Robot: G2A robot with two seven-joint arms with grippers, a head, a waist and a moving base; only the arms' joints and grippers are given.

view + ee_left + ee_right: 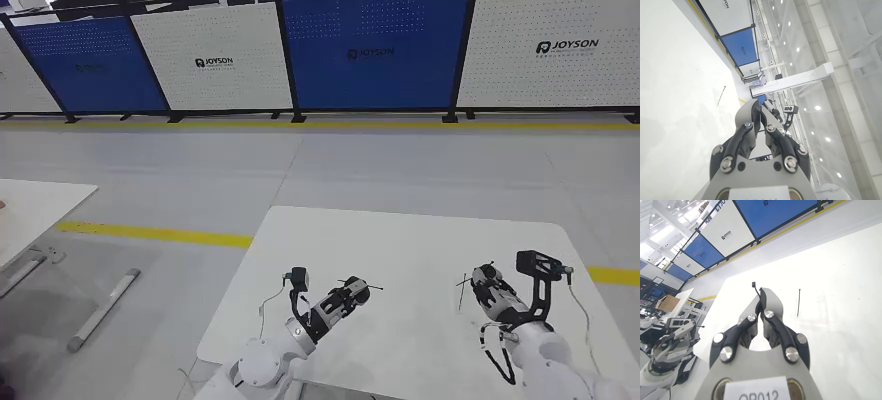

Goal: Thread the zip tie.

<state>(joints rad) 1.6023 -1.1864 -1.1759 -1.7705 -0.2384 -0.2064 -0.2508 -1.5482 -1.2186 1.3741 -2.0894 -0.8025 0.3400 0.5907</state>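
Observation:
My right gripper [760, 294] is shut on a black zip tie [755, 288]; its square head sticks out past the fingertips. In the top view that gripper [478, 283] hovers over the right part of the white table [420, 240]. My left gripper [358, 291] is over the table's left part, shut, with a thin black zip tie [352, 284] crossing its tip. The left wrist view shows its fingers [753, 111] pressed together. Another zip tie [798, 302] lies flat on the table between the two arms, also seen as a loose tie [721, 95].
A second white table [30, 205] stands to the left across a gap of grey floor. Blue and white panels [370, 50] line the back behind a yellow floor line. A cardboard box [666, 301] sits far off.

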